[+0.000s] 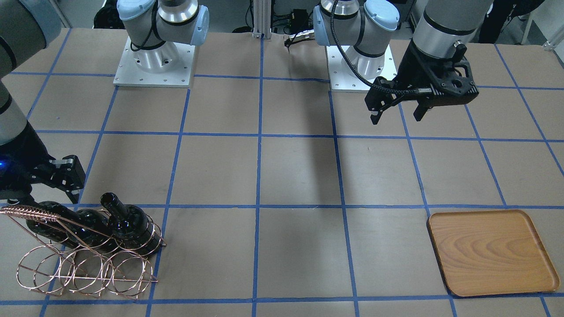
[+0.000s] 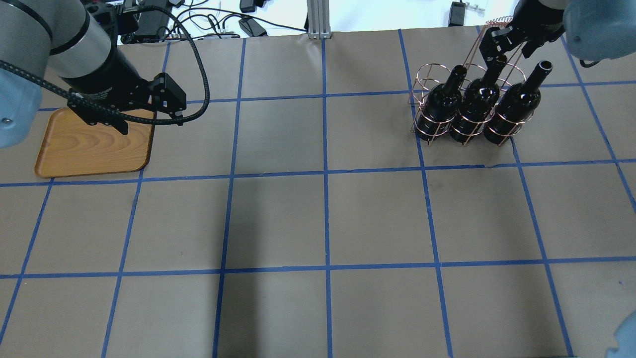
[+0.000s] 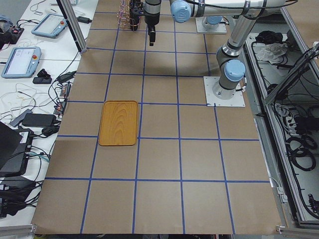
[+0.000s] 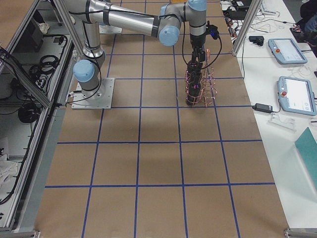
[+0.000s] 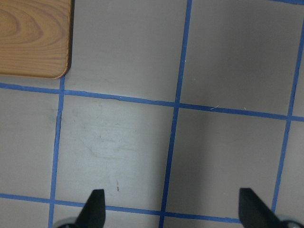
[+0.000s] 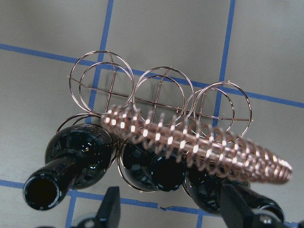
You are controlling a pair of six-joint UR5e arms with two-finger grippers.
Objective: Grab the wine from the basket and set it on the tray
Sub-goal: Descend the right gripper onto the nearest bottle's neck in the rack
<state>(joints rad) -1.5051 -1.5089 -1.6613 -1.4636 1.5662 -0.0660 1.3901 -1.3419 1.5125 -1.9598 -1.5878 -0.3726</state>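
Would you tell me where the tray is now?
In the overhead view, the tray lies on the table's far left, near the left gripper, well apart from the basket at right.

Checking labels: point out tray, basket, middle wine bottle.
tray (image 2: 89, 149): overhead view, bare wood near its centre.
basket (image 6: 199, 145): right wrist view, twisted wire handle.
middle wine bottle (image 2: 476, 105): overhead view, upper body.

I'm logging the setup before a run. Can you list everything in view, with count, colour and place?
Bottles: three, glossy black, upright in the basket's row nearer the robot.
Basket: one, copper wire, far side at the robot's right; its other row holds nothing.
Tray: one, light brown wood, robot's left, nothing on it.
Table: one, brown with blue grid lines.
Left gripper: black, open, above the table beside the tray.
Right gripper: black, open, above the bottles.
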